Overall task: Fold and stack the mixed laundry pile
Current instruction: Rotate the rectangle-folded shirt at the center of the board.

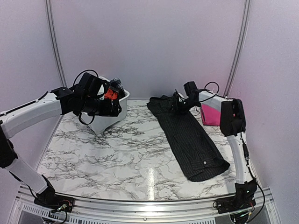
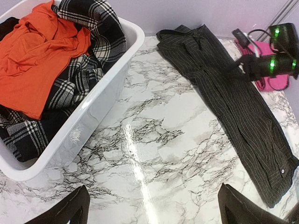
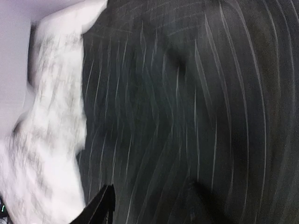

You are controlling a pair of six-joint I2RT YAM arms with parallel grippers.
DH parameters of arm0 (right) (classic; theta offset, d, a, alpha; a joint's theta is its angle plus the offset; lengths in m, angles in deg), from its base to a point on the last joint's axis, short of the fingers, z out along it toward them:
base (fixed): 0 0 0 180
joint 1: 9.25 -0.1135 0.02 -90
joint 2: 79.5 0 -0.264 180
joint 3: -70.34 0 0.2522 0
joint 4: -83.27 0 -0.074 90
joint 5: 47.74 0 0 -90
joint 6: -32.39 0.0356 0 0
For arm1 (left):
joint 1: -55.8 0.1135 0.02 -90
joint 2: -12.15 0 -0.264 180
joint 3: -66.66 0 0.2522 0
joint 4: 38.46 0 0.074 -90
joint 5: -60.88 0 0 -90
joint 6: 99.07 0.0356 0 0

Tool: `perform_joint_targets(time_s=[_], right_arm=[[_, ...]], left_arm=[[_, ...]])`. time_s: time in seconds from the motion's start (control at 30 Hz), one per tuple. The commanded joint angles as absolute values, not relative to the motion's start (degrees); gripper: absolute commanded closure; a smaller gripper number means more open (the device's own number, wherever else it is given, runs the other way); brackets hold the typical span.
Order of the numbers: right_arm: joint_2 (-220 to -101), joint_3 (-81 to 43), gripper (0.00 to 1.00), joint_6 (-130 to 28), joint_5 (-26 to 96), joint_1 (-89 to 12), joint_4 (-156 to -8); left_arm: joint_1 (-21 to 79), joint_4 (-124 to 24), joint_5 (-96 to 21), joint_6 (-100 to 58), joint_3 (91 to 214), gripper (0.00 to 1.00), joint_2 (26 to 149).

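Right pincer (image 1: 177, 103) outstretched, low at pinstriped shirt (image 1: 189, 135)

The left arm is extending well left of the black pinstriped shirt (image 1: 189, 137), the left gripper (image 2: 153, 191) hanging with fingers spread wide, while the right gripper (image 1: 176, 103) is sitting low at the shirt's far end, its finger gap blurred.

black pinstriped shirt (image 3: 187, 102) spreads ahead of fingers (image 3: 102, 205) | marble table (image 3: 51, 140) beyond their left | blurred, possibly touching cloth
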State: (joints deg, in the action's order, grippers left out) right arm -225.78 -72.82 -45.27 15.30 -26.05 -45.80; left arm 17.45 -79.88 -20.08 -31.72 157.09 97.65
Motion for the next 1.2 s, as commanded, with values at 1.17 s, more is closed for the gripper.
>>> perform_joint_targets(time_s=[1.17], right_arm=[[-182.59,-12.93,0.49,-31.09,13.30,-53.24,-53.99]], left_arm=[[16.30,-79.55,-20.44,-43.00,144.41,0.01,89.85]])
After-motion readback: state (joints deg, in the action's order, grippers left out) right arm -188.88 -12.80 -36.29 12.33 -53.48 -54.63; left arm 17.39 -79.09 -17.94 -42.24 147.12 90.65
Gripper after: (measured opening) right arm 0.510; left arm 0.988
